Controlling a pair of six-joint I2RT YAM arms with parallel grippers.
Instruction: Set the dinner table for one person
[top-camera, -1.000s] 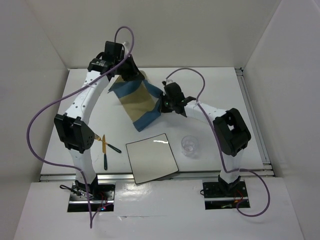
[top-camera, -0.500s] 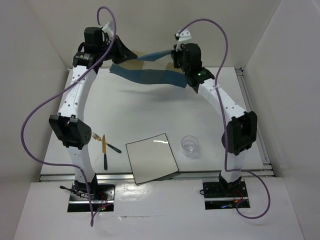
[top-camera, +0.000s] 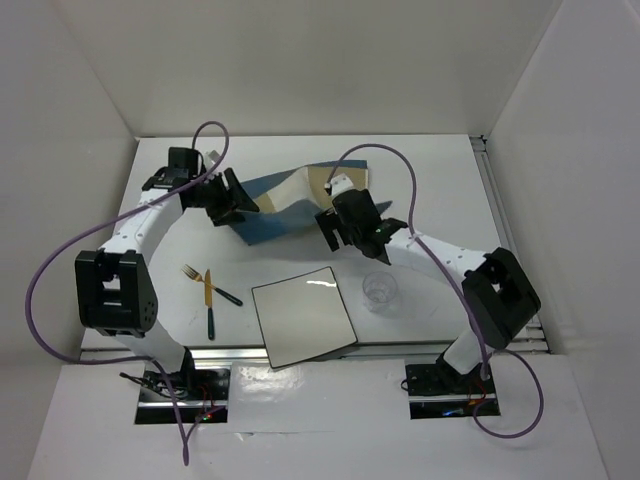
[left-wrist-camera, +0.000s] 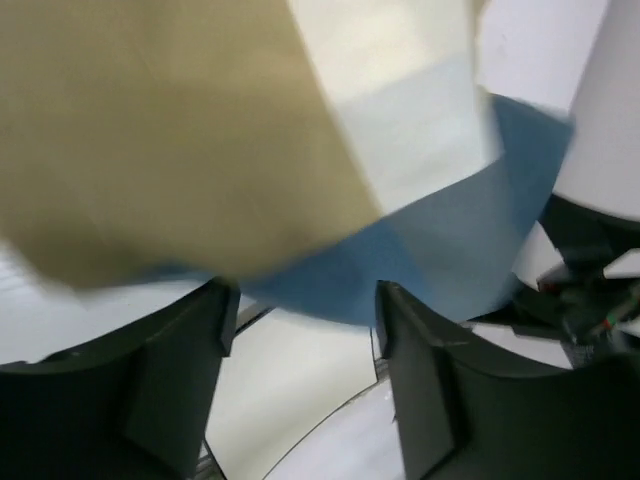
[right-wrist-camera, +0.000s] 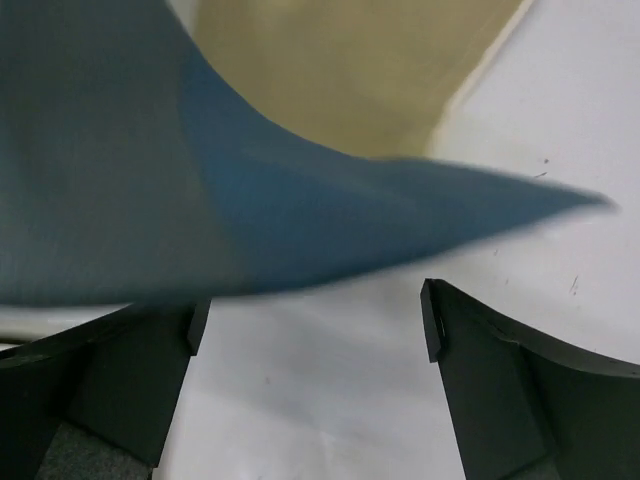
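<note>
The left gripper (left-wrist-camera: 305, 295) and right gripper (right-wrist-camera: 312, 300) are both hanging with jaws apart, clamping nothing, at the 2 ends of the placemat (top-camera: 285, 200), which is still falling, billowing above the dinner table (top-camera: 440, 170) behind the plate (top-camera: 303, 317). I'm guessing a raised fold could snag a rising finger.

light: bright, even | shadows: soft | wrist views: motion-blurred | glare: plate (top-camera: 303, 317)
</note>
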